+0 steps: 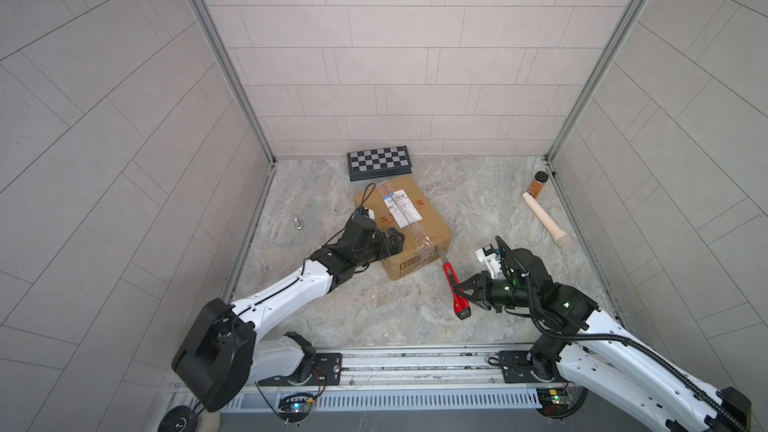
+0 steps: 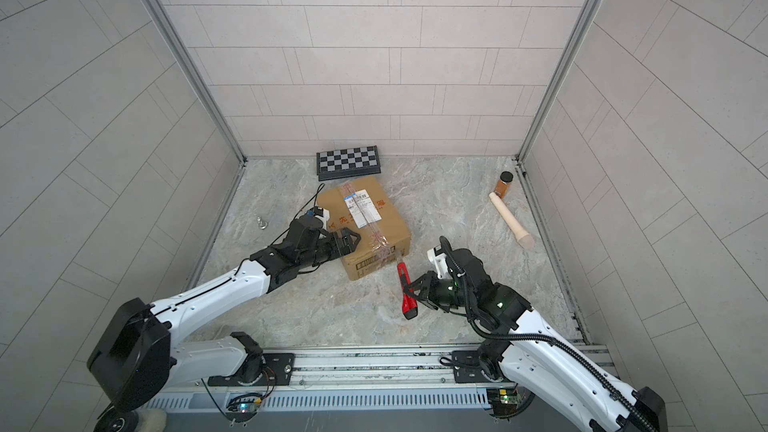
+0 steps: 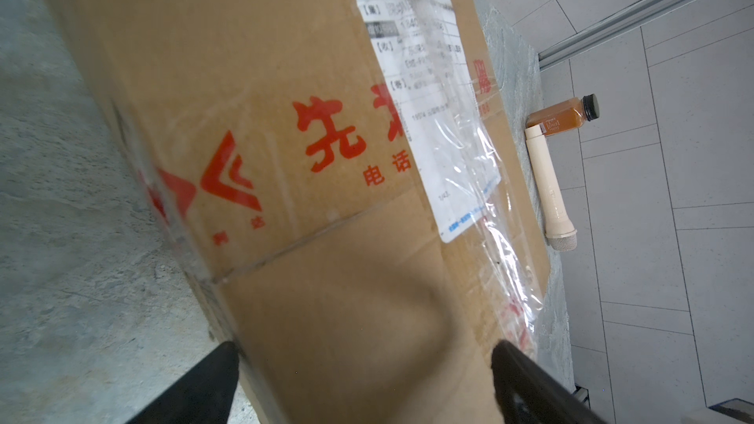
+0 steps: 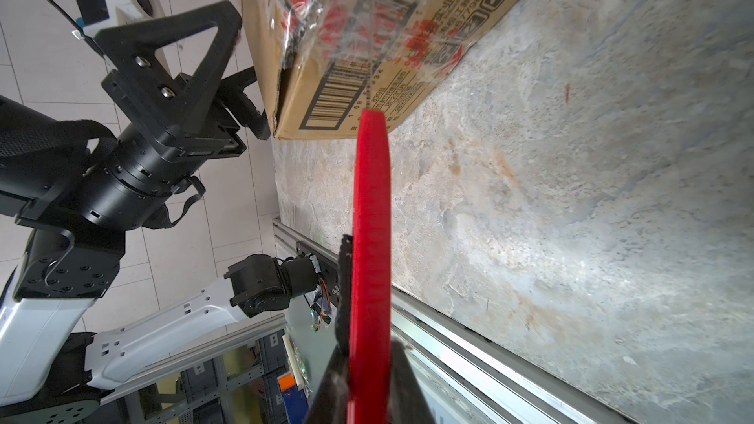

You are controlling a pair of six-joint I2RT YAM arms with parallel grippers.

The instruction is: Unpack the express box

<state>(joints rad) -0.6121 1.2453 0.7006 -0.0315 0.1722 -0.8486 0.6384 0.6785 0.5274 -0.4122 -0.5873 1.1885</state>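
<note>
In both top views the express box (image 1: 409, 222) (image 2: 370, 222) is sitting a little below the middle of the frame on the marble table (image 1: 478, 201), with the checkered board case (image 1: 380, 164) just above it. Its flaps are lying shut under clear tape (image 1: 415, 234) that is running down over the shipping label (image 1: 401, 203). The left gripper (image 1: 397, 241), jaws spread wide, is lying against the box's lower left side, apparently bracing it. To the lower right of the box, the right gripper (image 1: 459, 292) is clamping a red utility knife (image 1: 449, 274) that is pointing up at the box's near face.

In the left wrist view the box (image 3: 285, 136) is filling the picture between the parted fingers (image 3: 204, 385). Label and tape are looking whole here.

In the right wrist view the knife (image 4: 371, 218) is reaching the taped strip beside the printed barcode (image 4: 338, 91). Whether the blade is cutting yet I cannot tell.

The unpacking is only beginning: slitting the tape, lifting the flaps and taking out the contents are all remaining.
</note>
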